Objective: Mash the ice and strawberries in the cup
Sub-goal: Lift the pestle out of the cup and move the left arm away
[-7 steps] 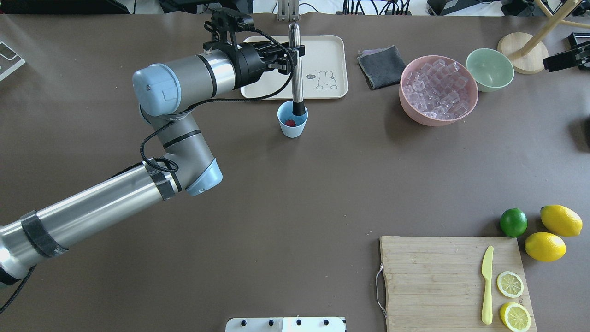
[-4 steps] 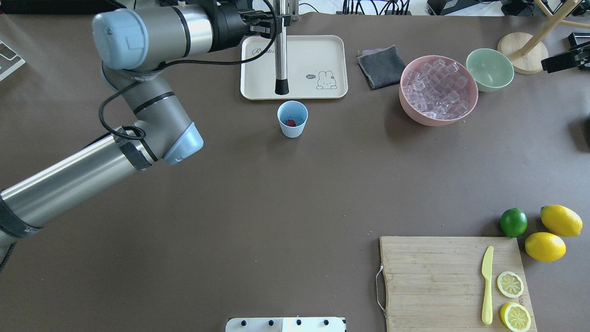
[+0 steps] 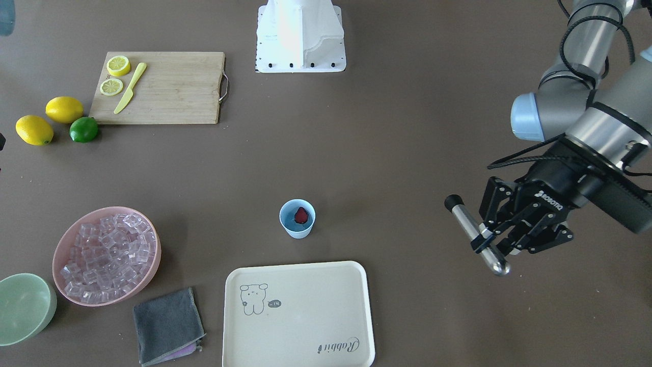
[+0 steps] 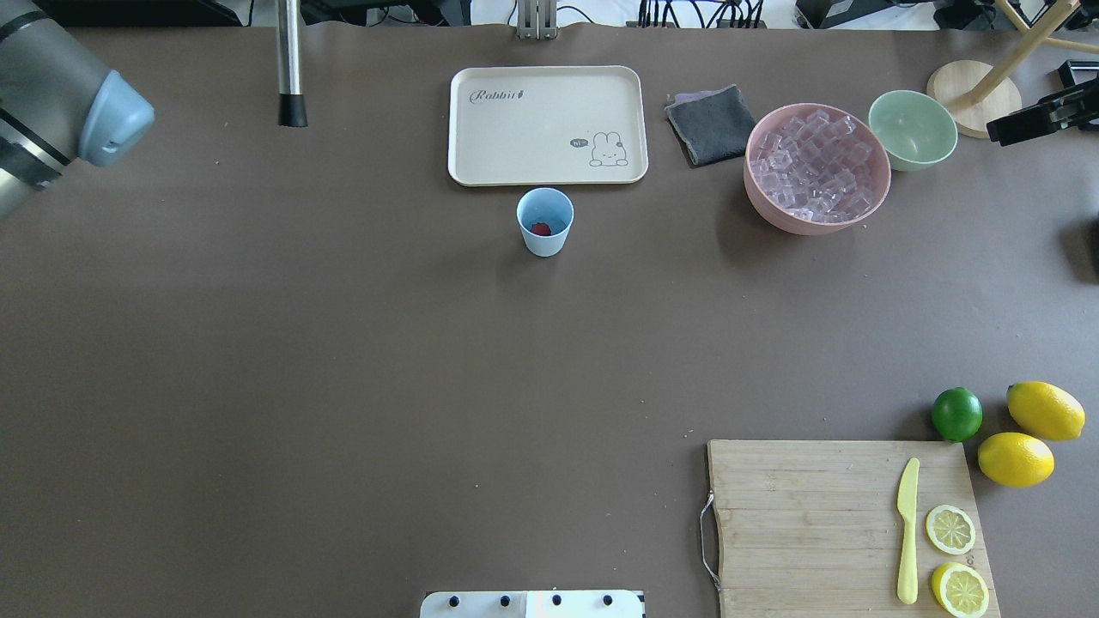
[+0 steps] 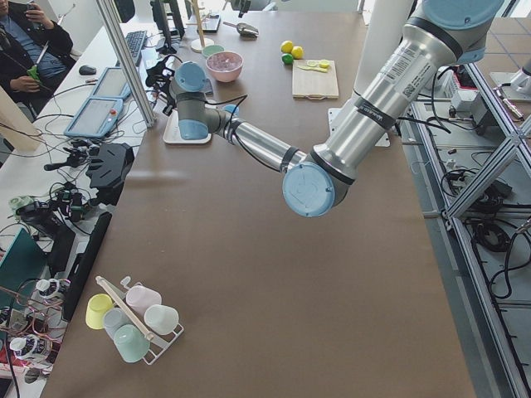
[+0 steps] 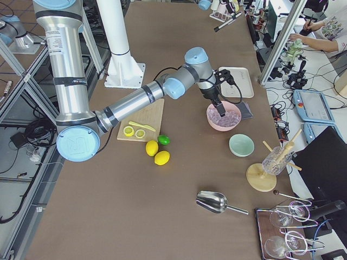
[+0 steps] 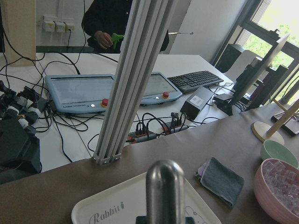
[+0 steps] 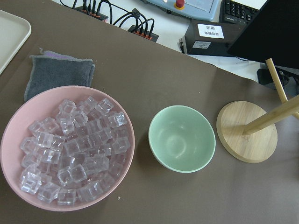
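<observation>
Clamping the steel muddler [image 3: 462,215] between closed fingers, the left gripper [image 3: 487,241] hangs at the table's far left, well apart from the cup [image 4: 544,221]. The cup stands mid-table just beside the tray [image 4: 546,124], the strawberry [image 4: 540,228] inside. Ice [image 4: 814,165] fills the pink bowl [image 4: 749,176]; the right gripper [image 4: 1030,120] hovers near it, and it stands wide open.

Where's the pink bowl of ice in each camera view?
Front-facing: pink bowl, lower left.
Overhead: pink bowl, upper right.
Exterior left: pink bowl, far end, top left of centre.
Exterior right: pink bowl, just right of centre.
Left wrist: pink bowl, bottom right corner, cut off.
Right wrist: pink bowl, lower left, large.
Shared landmark: the pale-green bowl beside it.
</observation>
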You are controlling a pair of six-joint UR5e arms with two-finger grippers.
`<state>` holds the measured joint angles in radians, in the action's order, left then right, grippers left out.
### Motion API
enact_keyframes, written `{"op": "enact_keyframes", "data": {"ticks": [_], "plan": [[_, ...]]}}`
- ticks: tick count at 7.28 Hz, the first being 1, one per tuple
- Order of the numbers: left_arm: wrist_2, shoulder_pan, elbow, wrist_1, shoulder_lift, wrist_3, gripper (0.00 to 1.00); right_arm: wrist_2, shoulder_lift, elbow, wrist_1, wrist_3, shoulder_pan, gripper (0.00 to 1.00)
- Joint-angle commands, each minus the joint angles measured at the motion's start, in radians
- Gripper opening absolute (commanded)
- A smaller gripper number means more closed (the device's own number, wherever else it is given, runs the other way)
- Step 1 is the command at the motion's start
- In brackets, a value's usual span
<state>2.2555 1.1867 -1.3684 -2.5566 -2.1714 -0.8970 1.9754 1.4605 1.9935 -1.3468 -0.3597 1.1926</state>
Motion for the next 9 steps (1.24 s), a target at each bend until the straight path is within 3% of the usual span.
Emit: {"op": "enact_keyframes", "data": {"ticks": [1,3,4,6,9], "plan": [[0.077,0.082,0.032,0.051,0.120,0.086,0.00,-0.001,-0.003,-0.001,0.000,-0.001,-0.021,1.00],[0.108,0.106,0.049,0.328,0.130,0.325,0.00,-0.009,-0.003,-0.001,0.000,-0.002,-0.045,1.00],[0.098,0.122,0.060,0.388,0.174,0.411,0.00,-0.010,-0.003,0.001,0.000,-0.004,-0.047,1.00],[0.057,0.166,0.084,0.473,0.266,0.611,0.00,-0.012,0.001,0.002,0.002,-0.007,-0.048,1.00],[-0.057,0.148,0.159,0.510,0.302,0.677,0.00,-0.053,0.003,-0.004,0.002,0.002,-0.051,1.00]]}}
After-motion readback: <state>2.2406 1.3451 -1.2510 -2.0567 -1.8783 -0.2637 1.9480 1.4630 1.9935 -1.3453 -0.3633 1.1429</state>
